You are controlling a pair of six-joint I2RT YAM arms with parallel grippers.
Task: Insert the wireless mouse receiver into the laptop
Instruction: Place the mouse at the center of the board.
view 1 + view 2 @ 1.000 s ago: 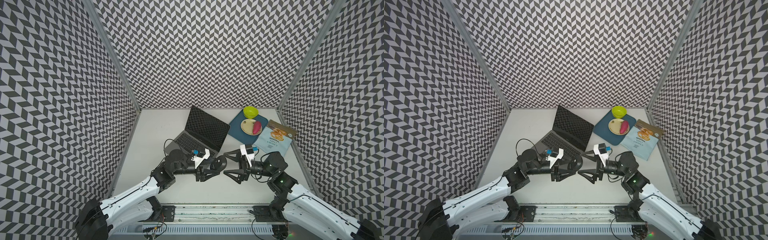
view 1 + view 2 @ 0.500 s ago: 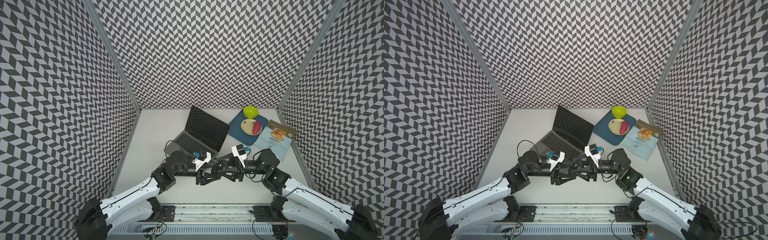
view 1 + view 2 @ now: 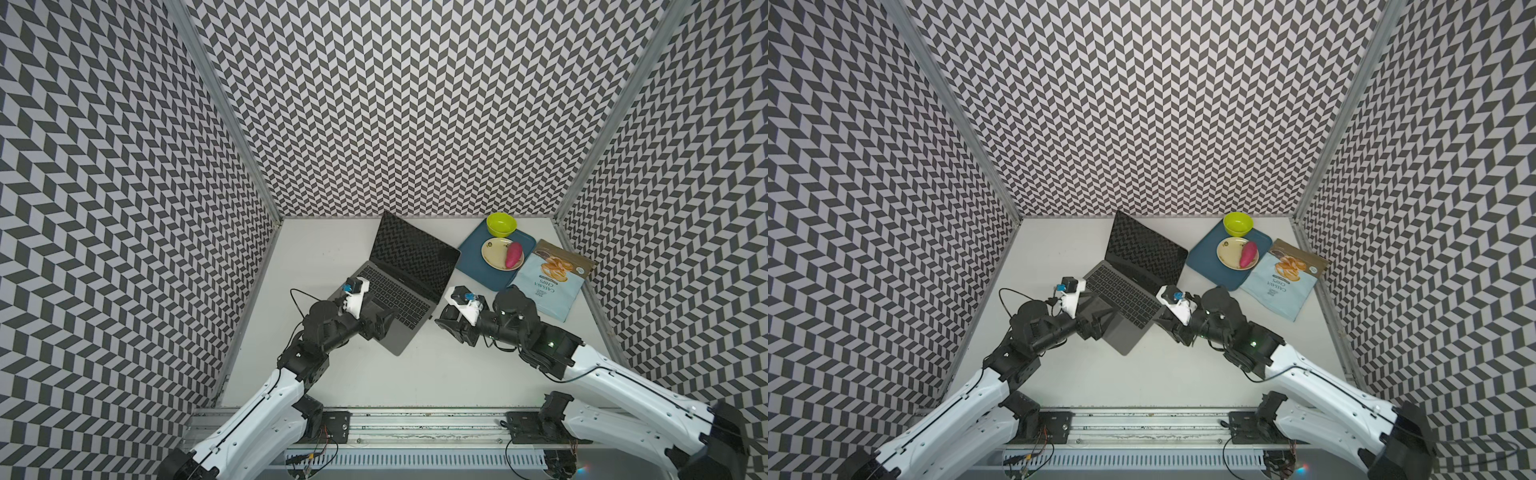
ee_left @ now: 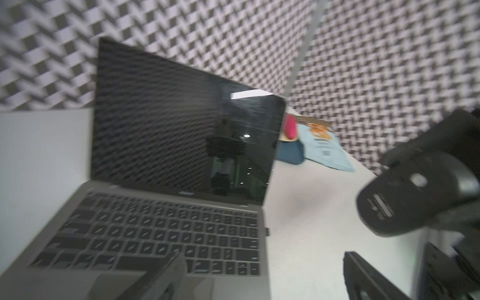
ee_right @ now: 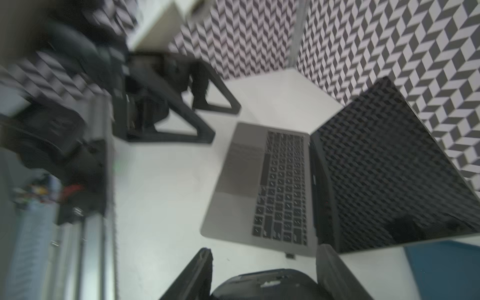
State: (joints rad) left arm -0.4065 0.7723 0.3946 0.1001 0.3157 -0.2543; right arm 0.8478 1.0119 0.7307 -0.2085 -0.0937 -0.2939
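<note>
Wireless mouse receiver [image 4: 267, 231] looks seated in laptop [image 3: 397, 297] right edge. Left gripper [image 5: 226, 121] jaws wide apart, empty, over near-left corner. Right gripper [image 3: 449, 322] clamped on mouse [image 5: 265, 285], near nub: move it off rightward, don't knock nub.

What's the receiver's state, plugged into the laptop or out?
Plugged in, it seems: the receiver juts from the laptop at its side edge.
</note>
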